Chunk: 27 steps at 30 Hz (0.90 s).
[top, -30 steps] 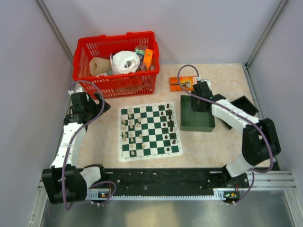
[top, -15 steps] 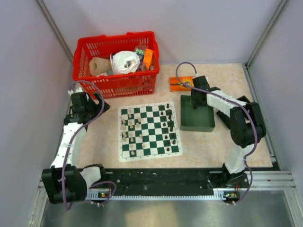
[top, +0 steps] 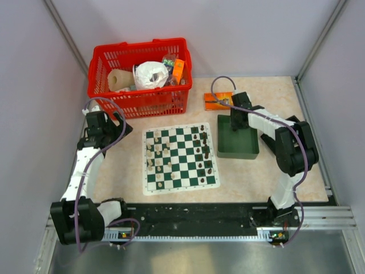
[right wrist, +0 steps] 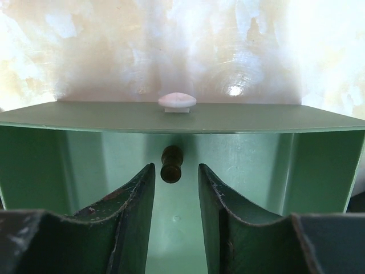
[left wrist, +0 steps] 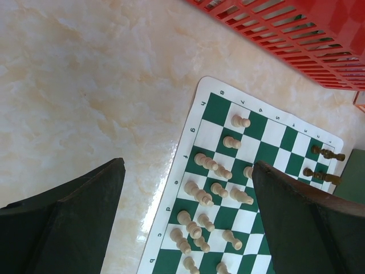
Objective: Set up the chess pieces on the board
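So at this point we had the board (top: pixel 183 157) lying flat on the worktop (top: pixel 122 171). Cream pieces (top: pixel 155 157) stood in a loose cluster down its left columns and dark pieces (top: pixel 204 151) down its right columns, with the middle squares bare. The cream ones all looked upright in the left wrist view.

One more dark piece (right wrist: pixel 171 164) was off the board, lying on the floor of the green tray (top: pixel 236 149) just right of the board. The right gripper (right wrist: pixel 175 168) was down in that tray, fingers a narrow gap apart. That piece sat right at the tips and we couldn't see anything pinched.

The left gripper (left wrist: pixel 188 165) hung off the board's left side, spread wide and grasping nothing. The red basket (top: pixel 140 105) sat behind the board.
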Each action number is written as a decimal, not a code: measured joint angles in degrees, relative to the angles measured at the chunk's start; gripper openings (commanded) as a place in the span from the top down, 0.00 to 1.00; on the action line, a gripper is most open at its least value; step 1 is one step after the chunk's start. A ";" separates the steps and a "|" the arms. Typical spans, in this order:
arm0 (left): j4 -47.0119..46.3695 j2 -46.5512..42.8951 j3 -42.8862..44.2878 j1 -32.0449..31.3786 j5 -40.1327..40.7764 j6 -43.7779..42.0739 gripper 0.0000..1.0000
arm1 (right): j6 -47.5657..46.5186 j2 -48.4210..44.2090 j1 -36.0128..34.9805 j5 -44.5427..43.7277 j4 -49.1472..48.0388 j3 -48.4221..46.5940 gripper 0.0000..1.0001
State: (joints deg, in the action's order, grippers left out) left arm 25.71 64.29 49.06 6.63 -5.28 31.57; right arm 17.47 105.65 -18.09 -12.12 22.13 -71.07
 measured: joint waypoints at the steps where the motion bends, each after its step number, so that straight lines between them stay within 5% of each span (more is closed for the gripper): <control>1: 0.00 0.00 0.00 0.00 0.00 0.00 0.02 | -0.13 0.00 0.02 0.00 -0.09 0.00 0.66; 27: 0.00 0.00 0.00 0.00 0.15 -0.02 0.02 | -0.96 2.14 0.26 0.83 -1.42 -0.63 0.74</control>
State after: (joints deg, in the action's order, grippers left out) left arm 25.71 64.29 49.06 6.63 -5.13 31.55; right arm 16.51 107.79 -17.82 -11.29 20.71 -71.70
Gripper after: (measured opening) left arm 0.986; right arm 0.274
